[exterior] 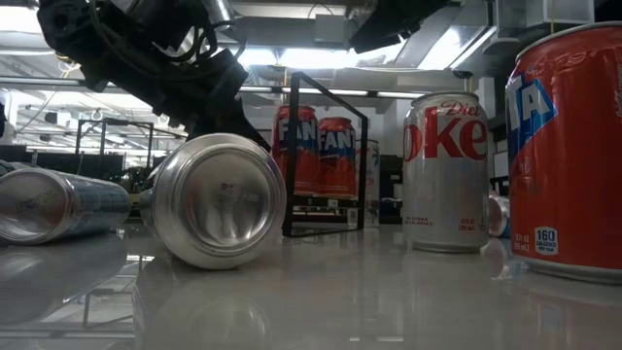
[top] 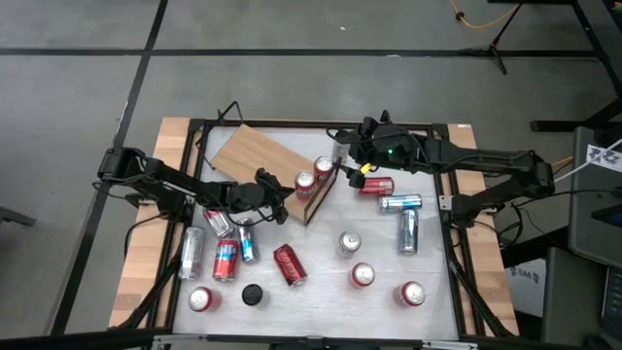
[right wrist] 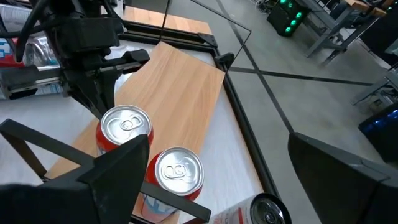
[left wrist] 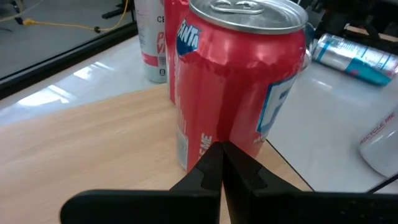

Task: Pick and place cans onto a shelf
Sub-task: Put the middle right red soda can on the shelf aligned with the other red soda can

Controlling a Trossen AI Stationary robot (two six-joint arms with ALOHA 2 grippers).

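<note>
On the shelf [top: 255, 156], near its black-framed end, two red cans are stood upright side by side: one [top: 305, 183] nearer the left arm, the other [top: 323, 167] toward the right arm. They are set at the frame end, probably so that the bare board behind is kept free for more cans. The left gripper [top: 282, 197] is held just beside the first can, its fingers [left wrist: 219, 167] pressed together with nothing between them; it seems placed there to nudge or steady that can rather than to grasp it. The right gripper [top: 352, 165] is held above the second can, its fingers [right wrist: 118, 171] spread wide and empty, which suggests a release or a retreat. The remaining cans, such as a lying red one [top: 290, 264] and a standing silver one [top: 349, 242], are scattered on the worktop [top: 321, 292], not yet shelved.
</note>
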